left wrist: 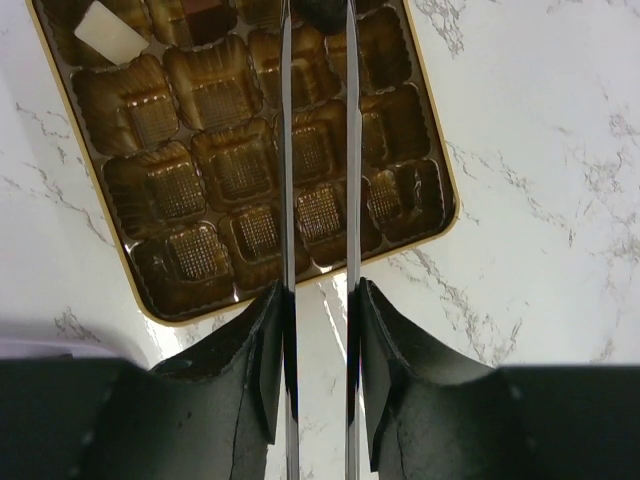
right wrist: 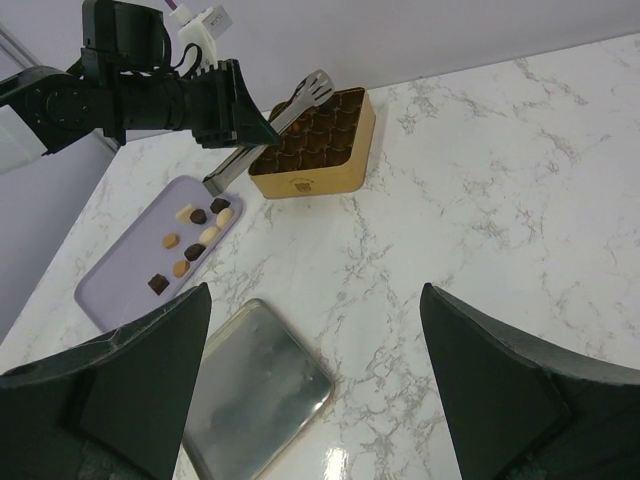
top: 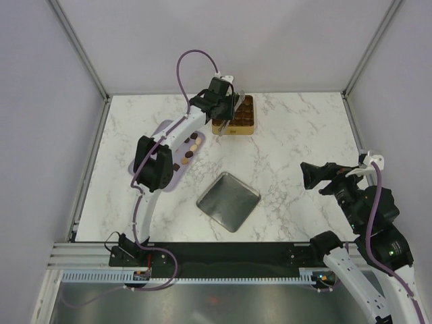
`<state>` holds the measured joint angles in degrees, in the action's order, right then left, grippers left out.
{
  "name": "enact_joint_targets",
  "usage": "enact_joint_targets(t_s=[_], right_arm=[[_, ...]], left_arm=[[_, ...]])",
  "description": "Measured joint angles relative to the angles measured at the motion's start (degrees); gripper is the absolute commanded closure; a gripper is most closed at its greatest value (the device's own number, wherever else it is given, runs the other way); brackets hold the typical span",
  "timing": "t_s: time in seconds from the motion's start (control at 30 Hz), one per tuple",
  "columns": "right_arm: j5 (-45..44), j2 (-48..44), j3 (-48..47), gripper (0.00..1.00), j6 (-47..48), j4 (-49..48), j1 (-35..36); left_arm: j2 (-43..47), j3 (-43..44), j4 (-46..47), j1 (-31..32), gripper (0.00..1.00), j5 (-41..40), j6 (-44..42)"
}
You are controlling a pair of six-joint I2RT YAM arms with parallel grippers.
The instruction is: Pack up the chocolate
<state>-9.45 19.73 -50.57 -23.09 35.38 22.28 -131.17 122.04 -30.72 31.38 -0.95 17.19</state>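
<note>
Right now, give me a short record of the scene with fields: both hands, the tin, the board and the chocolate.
left hand: shut on metal tongs, blades reaching over the gold tin
right hand: open, holding nothing, off to the right
gold tin: most cells bare; a pale piece and a dark piece near one edge
lilac board: left of the tin, several chocolate pieces on it
silver tray: flat on the marble, nearer the arms than the tin
</note>
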Motion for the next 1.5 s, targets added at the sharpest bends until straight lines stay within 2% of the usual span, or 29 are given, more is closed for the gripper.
enact_joint_targets(t_s=[0.3, 0.57, 0.97, 1.17, 1.33, 1.5], right_arm=[[-0.3, 0.7, 0.0, 0.06, 0.0, 0.1, 0.0], [-1.0, 1.2, 0.0, 0.06, 0.1, 0.0, 0.0], [-1.0, 1.4, 0.0, 0.06, 0.2, 0.1, 0.0], [-1.0, 1.1, 0.0, 0.06, 0.2, 0.1, 0.0], [-1.0, 0.3, 0.0, 0.06, 0.2, 0.3, 0.0], [-0.9, -1.2, 0.7, 0.06, -0.1, 0.4, 0.0]], left_arm=[[-2.2, 0.5, 2.8, 0.0, 0.58, -2.0, -1.2], [-4.1, 0.8, 3.4, 0.0, 0.50, -3.2, -2.5], [-3.1, 0.7, 3.6, 0.0, 0.48, -1.9, -3.2], [6.8, -6.0, 3.1, 0.2, 0.49, -1.3, -3.2], [22.3, -17.5, 3.1, 0.5, 0.50, -2.0, -2.9], [34.2, -27.0, 1.7, 0.6, 0.52, -4.4, -1.7]])
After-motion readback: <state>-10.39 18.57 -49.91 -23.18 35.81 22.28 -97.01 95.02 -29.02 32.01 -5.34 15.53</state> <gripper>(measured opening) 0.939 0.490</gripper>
